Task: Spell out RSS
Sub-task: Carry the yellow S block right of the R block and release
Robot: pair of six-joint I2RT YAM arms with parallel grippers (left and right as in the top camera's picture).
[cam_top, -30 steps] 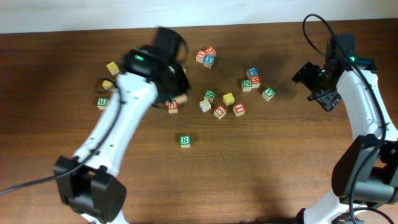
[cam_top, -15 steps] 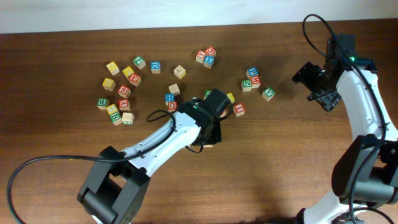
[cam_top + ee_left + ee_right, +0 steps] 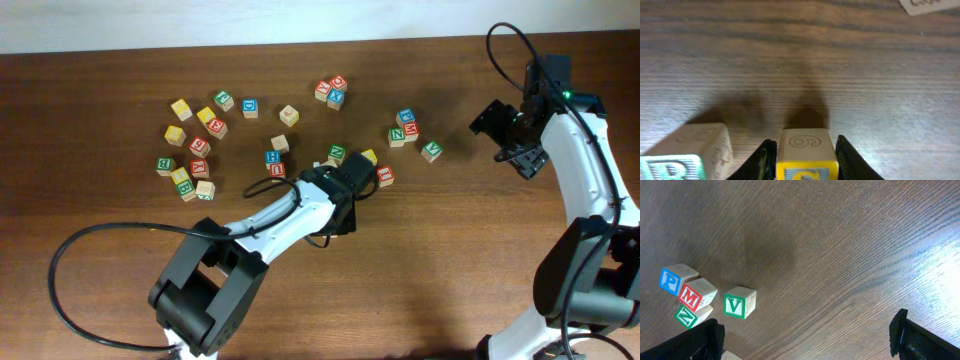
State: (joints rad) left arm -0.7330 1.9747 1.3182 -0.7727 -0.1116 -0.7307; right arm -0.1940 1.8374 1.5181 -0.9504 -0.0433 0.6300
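In the left wrist view, my left gripper (image 3: 804, 141) is shut on a yellow-faced cube (image 3: 805, 156). The cube rests on the table, and its letter is cut off by the frame edge. The green-bordered R cube (image 3: 675, 167) stands just left of it with a small gap. In the overhead view, the left gripper (image 3: 338, 214) is at the table's middle, and the arm hides both cubes. Another yellow cube (image 3: 368, 156) lies behind it, letter unreadable. My right gripper (image 3: 520, 150) is open and empty at the far right, also seen in the right wrist view (image 3: 807, 342).
A cluster of several cubes (image 3: 195, 140) lies at the back left. Three cubes (image 3: 331, 90) sit at the back centre. The P, M and N cubes (image 3: 690, 296) and a green V cube (image 3: 738, 305) lie left of the right gripper. A cable (image 3: 100, 250) loops at the front left.
My left arm swung from the back-left cluster to the table's middle and now sits with the yellow cube beside the R cube. The right arm has not moved.
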